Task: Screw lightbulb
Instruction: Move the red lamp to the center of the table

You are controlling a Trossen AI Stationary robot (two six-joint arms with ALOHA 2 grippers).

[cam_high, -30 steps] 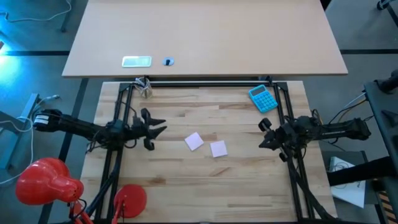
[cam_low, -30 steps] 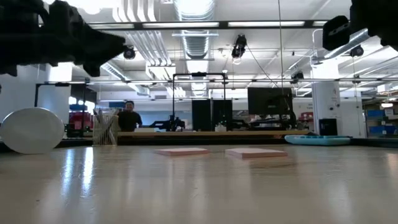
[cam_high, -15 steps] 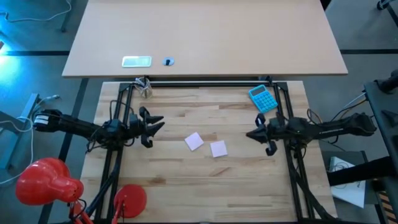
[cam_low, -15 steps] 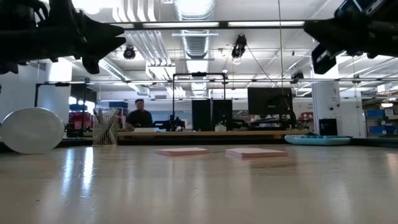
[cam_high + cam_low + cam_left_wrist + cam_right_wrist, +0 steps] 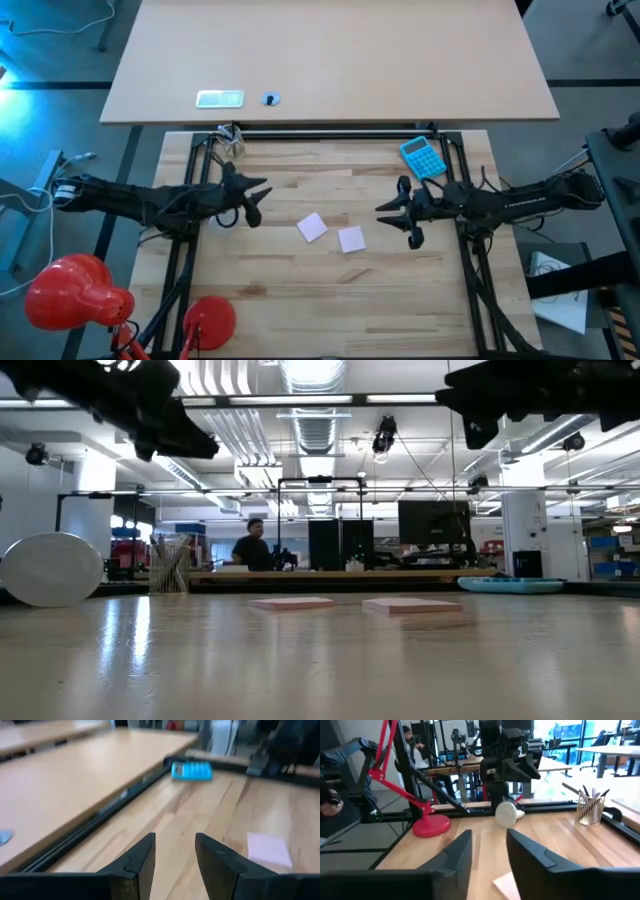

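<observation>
Beyond the wooden table (image 5: 330,290) runs a pale desk (image 5: 330,60), and farther back a person (image 5: 250,546) stands among the workshop benches. Both arms reach inward from the sides at mid-table, well above the wood. The left gripper (image 5: 255,200) has its fingers spread and empty, and so does the right gripper (image 5: 393,212), which I take to be a ready posture before anything is picked up. The lightbulb (image 5: 508,814) lies on its side at the table's left edge, just below the left arm. From overhead I cannot pick it out, probably because that arm covers it. The left arm looks best placed to take it, though it would have to draw back and drop. The red lamp's base (image 5: 208,322) stands at the near left corner, with its shade (image 5: 65,292) hanging off the table's left edge, so the bulb faces a trip towards the near side. Two pink sticky notes (image 5: 312,227) lie flat between the grippers. A blue calculator (image 5: 424,158) sits far right and a pen cup (image 5: 235,143) far left. None of these blocks the way.
</observation>
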